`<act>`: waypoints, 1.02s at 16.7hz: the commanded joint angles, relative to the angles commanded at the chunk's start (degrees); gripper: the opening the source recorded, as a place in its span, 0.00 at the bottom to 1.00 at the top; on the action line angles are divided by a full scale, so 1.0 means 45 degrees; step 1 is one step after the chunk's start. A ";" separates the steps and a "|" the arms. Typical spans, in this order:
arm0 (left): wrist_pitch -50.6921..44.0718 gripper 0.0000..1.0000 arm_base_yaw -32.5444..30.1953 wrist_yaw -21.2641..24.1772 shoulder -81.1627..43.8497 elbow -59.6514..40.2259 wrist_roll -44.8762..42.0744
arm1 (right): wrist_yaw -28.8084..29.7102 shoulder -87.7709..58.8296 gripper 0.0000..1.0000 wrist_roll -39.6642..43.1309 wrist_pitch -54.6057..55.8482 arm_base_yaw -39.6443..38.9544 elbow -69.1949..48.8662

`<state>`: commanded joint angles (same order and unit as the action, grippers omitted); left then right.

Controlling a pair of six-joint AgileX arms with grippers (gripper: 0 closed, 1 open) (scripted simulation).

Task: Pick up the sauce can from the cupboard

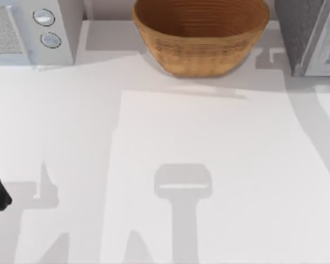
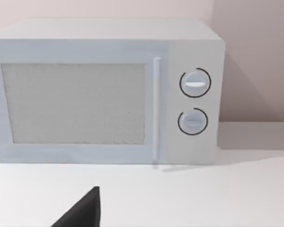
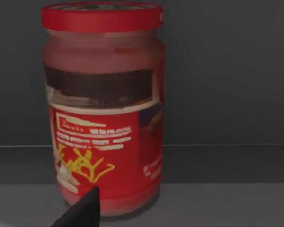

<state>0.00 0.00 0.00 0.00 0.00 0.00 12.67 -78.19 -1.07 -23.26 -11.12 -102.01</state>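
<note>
Can (image 3: 104, 109): 1 upright cylinder, red lid, red printed label, dark band below the shoulder. Stands on a grey shelf (image 3: 227, 203) inside the dark cupboard (image 1: 297, 27), which sits at the far right of the surface (image 1: 209, 154). Handling, judged: rigid, smooth-walled, likely glassy and slippery; moderate weight if full; may tip if pushed at the lid. Best hold: across the labelled body at mid-height, below the lid, fingers on opposite sides.

Right gripper: directly in front of the can, close. 1 dark finger (image 3: 83, 213) shows at the can's base, apparently short of contact; whether the fingers are spread or pressed together cannot be told.

Left gripper: parked at the left edge of the surface, facing the microwave (image 2: 104, 90). 1 dark finger (image 2: 83, 213) shows; its spread cannot be told.

Basket (image 1: 201, 36): woven, at the far middle, between microwave and cupboard.
</note>
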 joint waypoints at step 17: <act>0.0000 1.00 0.0000 0.0000 0.0000 0.0000 0.0000 | 0.1210 -0.4331 1.00 -0.0045 0.0040 -0.1201 -0.4059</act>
<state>0.00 0.00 0.00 0.00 0.00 0.00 18.11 -97.68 -1.28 -23.08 -16.53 -120.27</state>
